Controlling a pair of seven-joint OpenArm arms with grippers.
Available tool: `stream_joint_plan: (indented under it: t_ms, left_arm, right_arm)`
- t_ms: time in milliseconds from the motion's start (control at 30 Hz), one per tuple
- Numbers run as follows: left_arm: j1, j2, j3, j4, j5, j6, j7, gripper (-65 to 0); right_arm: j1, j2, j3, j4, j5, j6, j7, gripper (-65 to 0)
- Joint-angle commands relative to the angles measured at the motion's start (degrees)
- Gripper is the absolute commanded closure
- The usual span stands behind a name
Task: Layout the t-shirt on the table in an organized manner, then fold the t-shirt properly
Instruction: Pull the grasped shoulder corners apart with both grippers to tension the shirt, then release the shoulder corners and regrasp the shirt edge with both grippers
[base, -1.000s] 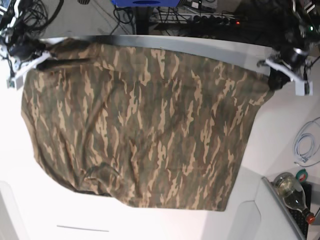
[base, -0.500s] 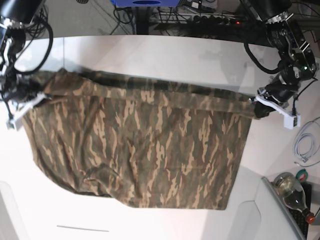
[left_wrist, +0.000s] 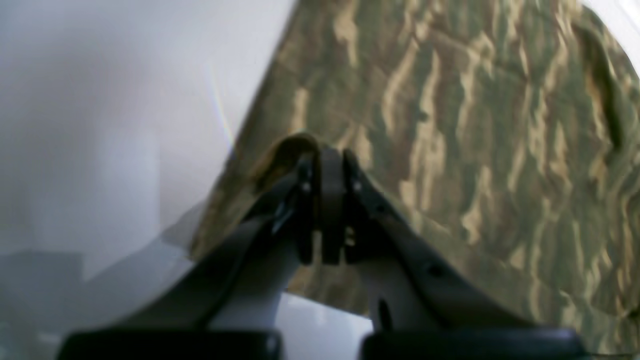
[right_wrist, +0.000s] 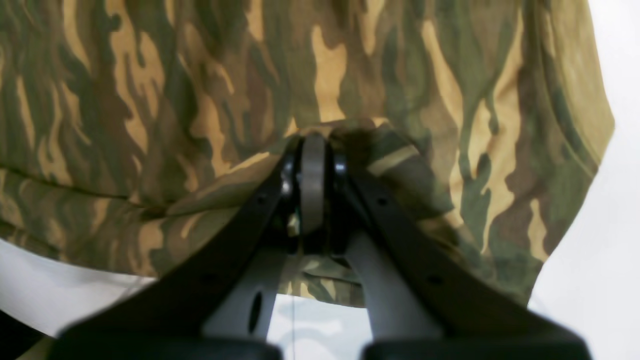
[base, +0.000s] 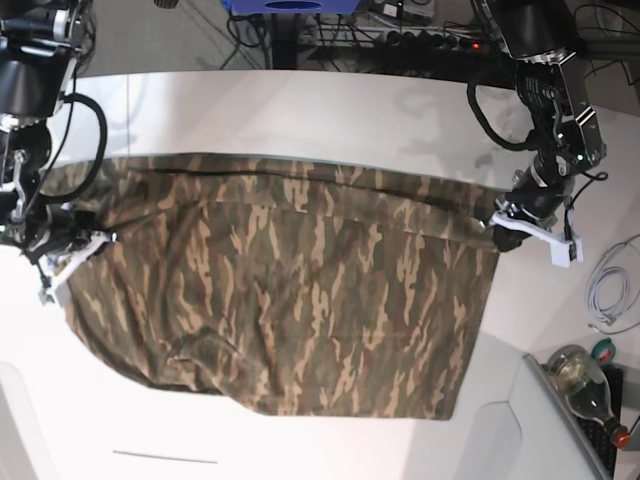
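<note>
Two grippers: both pinched tight on cloth
T-shirt (base: 290, 300): camouflage, spread across the table (base: 300, 110), far edge folded over toward the near side
Left gripper (left_wrist: 324, 165): fingers clamped on a shirt corner
Right gripper (right_wrist: 312, 155): fingers clamped on a bunched fold at the opposite corner
Bottle (base: 585, 385): table's near corner

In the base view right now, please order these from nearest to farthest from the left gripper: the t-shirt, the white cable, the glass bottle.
From the left gripper, on that view's right:
1. The t-shirt: its corner is pinched in the shut jaws.
2. The white cable: coiled at the right edge, a little lower.
3. The glass bottle: lying in the bottom right corner.
</note>
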Motion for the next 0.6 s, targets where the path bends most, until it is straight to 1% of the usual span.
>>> stream_joint_plan:
  t_ms: [0,100,200,267,333,500,567]
  left_arm:
    - [-0.7,-0.7,-0.2,0.3,-0.6,-0.2,-2.1,0.0]
    - [-1.4,-0.8,-0.2,-2.3,-0.6,-0.2,-3.1,0.0]
    - [-2.5,-0.8,-0.4,-3.6,-0.6,-0.2,-3.1,0.0]
    - [-2.6,-0.8,-0.5,-4.0,-0.6,-0.2,-3.2,0.0]
    - [-3.3,-0.8,-0.6,-4.4,-0.6,-0.2,-3.2,0.0]
    - [-3.8,-0.8,-0.7,-4.4,-0.6,-0.1,-3.2,0.0]
    - [-3.7,-0.8,-0.7,-4.5,-0.6,-0.1,-3.5,0.0]
  right_arm:
    - [1.0,1.5,0.0,0.7,0.5,-0.1,1.9,-0.8]
    - [1.6,1.8,0.0,0.1,0.5,-0.1,3.0,-0.8]
    - [2.2,1.9,-0.1,-3.4,0.5,-0.1,3.6,-0.8]
    - [2.7,1.9,-0.1,-4.8,0.5,-0.1,5.2,-0.8]
    - [2.7,1.9,-0.1,-5.1,0.4,-0.1,6.6,-0.8]
    - [2.9,1.9,-0.1,-5.3,0.4,0.3,7.5,-0.8]
    - [3.3,1.7,-0.1,-5.3,0.4,0.3,8.9,-0.8]
